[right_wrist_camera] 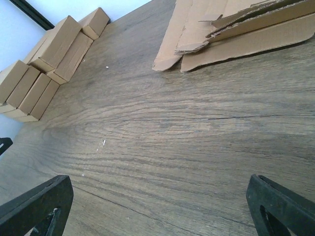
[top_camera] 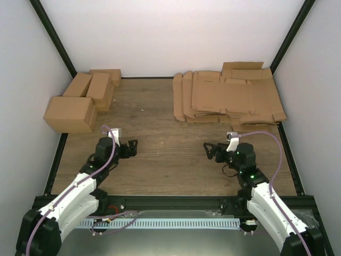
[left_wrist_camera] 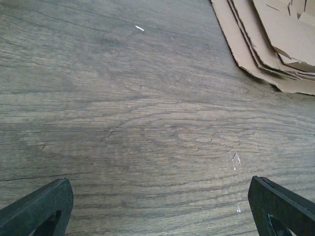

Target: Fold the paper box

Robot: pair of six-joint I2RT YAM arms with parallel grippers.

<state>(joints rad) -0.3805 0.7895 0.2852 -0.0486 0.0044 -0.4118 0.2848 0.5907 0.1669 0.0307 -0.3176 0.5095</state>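
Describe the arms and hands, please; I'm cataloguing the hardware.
The left arm and right arm have white shells, black joints and a lilac cable each. The left hand and right hand are black, two-fingered. Green lights dot the right arm.

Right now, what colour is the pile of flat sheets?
The pile is plain brown, clearest in top view.
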